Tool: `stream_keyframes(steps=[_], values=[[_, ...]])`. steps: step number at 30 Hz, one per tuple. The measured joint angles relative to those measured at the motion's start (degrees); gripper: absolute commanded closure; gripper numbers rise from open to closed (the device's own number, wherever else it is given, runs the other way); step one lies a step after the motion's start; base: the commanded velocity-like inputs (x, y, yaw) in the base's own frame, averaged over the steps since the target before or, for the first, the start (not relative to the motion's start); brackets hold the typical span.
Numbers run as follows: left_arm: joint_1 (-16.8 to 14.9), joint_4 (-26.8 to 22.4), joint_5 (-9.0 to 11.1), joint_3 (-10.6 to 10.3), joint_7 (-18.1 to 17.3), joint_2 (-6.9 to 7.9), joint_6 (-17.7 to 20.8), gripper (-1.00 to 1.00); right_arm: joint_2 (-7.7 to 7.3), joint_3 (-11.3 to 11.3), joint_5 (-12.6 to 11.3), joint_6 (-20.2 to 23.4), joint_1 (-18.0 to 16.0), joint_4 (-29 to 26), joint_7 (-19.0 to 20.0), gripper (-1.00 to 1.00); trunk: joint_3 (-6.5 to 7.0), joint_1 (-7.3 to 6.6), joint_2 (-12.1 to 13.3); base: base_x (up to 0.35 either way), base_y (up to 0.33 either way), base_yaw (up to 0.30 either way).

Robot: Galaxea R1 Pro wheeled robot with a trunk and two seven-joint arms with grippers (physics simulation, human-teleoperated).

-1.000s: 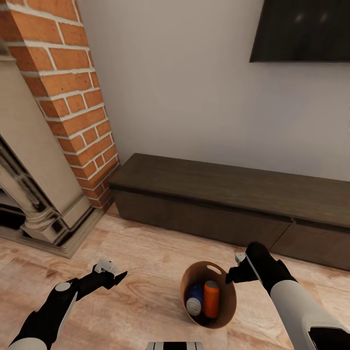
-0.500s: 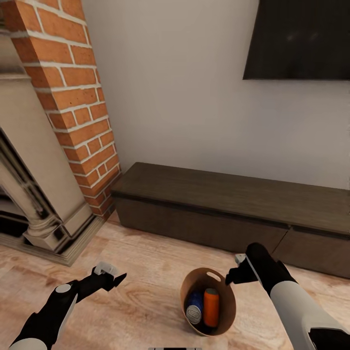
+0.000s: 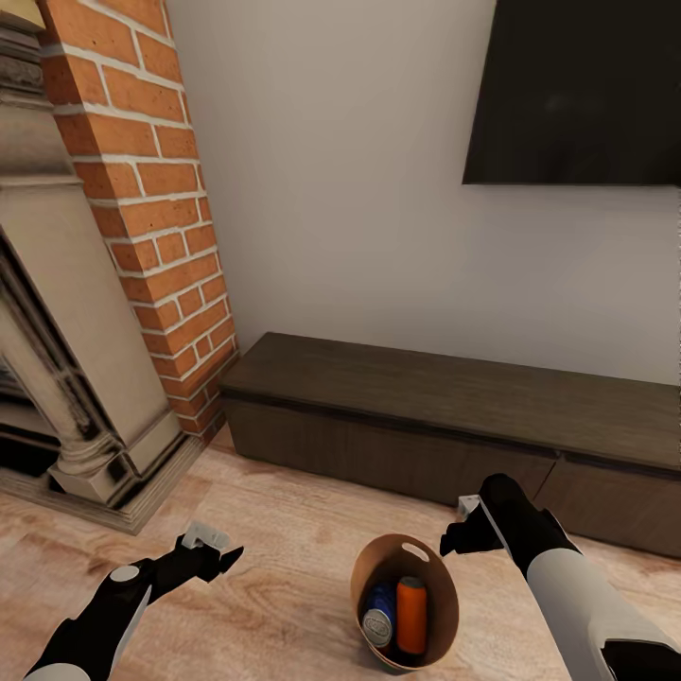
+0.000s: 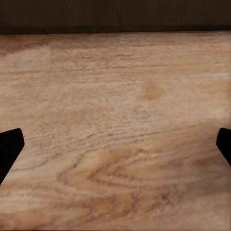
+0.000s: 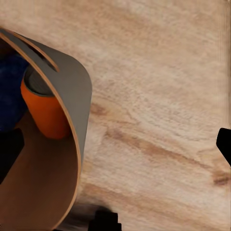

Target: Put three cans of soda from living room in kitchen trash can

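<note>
The tash can (image 3: 445, 591) sits low in the head view, brown inside, with its oval slot (image 3: 414, 548) at the far rim. Inside it are a blue can of soda (image 3: 379, 607) and an orange can of soda (image 3: 411, 615). My right gripper (image 3: 448, 544) hangs just right of the rim, open. In the right wrist view the bin's grey wall (image 5: 77, 91) and the orange can (image 5: 43, 108) lie near one fingertip (image 5: 8, 151), and the gripper (image 5: 115, 149) stands wide apart. My left gripper (image 3: 225, 558) is open over bare floor (image 4: 115, 144).
A dark low cabinet (image 3: 454, 402) runs along the white wall ahead. A red brick fireplace (image 3: 142, 218) with a pale stone surround (image 3: 66, 378) stands at the left. A black TV (image 3: 577, 90) hangs on the wall. Light wood floor (image 3: 284, 511) lies between me and the cabinet.
The scene has slid downward, so the camera has tilted up and shows more of the TV. The bin and the cans have slid down with it, but both open grippers have hardly moved in the view.
</note>
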Motion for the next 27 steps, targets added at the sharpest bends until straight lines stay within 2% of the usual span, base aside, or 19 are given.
stream_keyframes(steps=[11, 27], values=[[-0.02, 7.92, 0.23, 0.04, 4.03, 0.0, -0.06, -1.0, -0.09, 0.0, 0.3, 0.0, 0.16, -0.01, -0.24, -1.0, 2.44, -0.28, 0.15, 0.0, 0.0, 0.0], [-0.03, 8.78, 0.2, 0.12, 4.51, 0.01, -0.28, -1.0, -0.17, 0.0, 0.41, 0.0, 0.88, -0.07, -0.25, -1.0, 5.98, -0.7, 0.36, 0.0, 0.0, 0.0]])
